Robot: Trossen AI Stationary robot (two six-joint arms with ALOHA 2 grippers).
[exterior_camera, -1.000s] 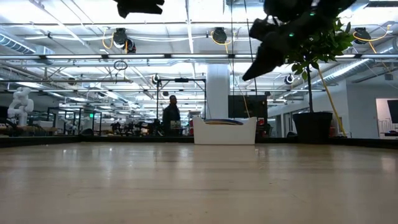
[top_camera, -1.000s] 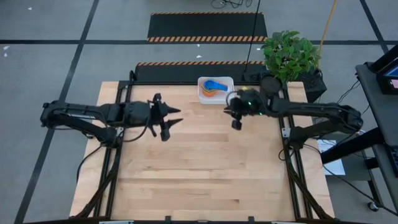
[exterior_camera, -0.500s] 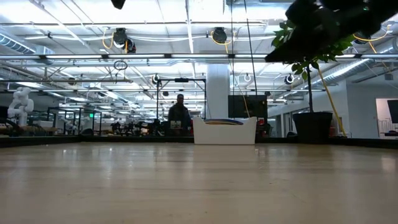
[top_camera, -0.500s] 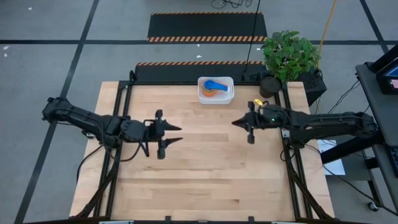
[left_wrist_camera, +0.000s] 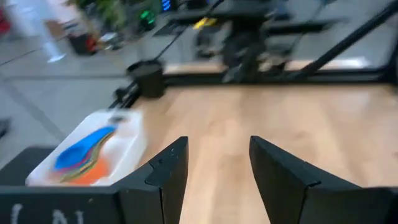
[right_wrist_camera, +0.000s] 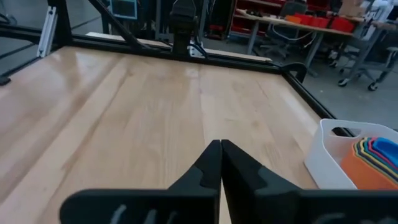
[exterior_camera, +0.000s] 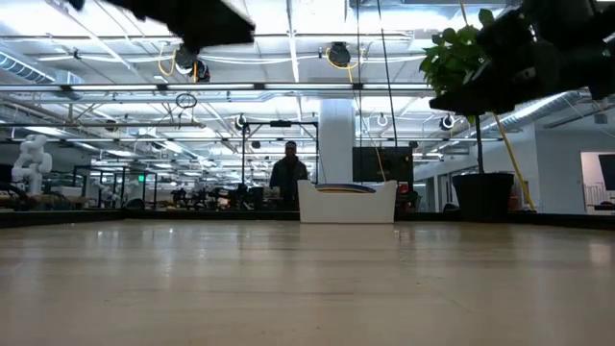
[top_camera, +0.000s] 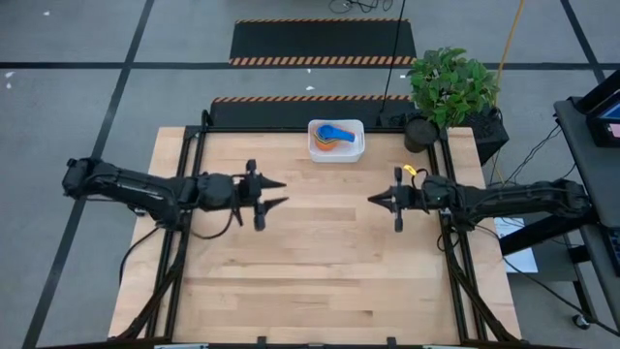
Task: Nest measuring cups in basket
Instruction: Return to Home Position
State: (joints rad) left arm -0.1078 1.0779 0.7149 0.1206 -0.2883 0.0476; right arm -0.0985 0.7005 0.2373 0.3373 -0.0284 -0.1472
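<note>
The white basket stands at the middle of the table's far edge and shows in the low view too. The measuring cups sit nested inside it, a blue one on top; they also show in the wrist views. My left gripper hovers open over the table's left half, pointing level toward the right, with nothing between its fingers. My right gripper hovers shut over the right half, pointing toward the left, holding nothing.
A potted plant in a black pot stands off the table's far right corner. Bare wooden tabletop lies between and in front of the arms. A person stands in the room beyond the table.
My right gripper has drawn away from the basket's near right corner, toward the table's near and right edges, tipping from pointing down to level. My left gripper has sunk a little. The basket and cups have stayed put.
</note>
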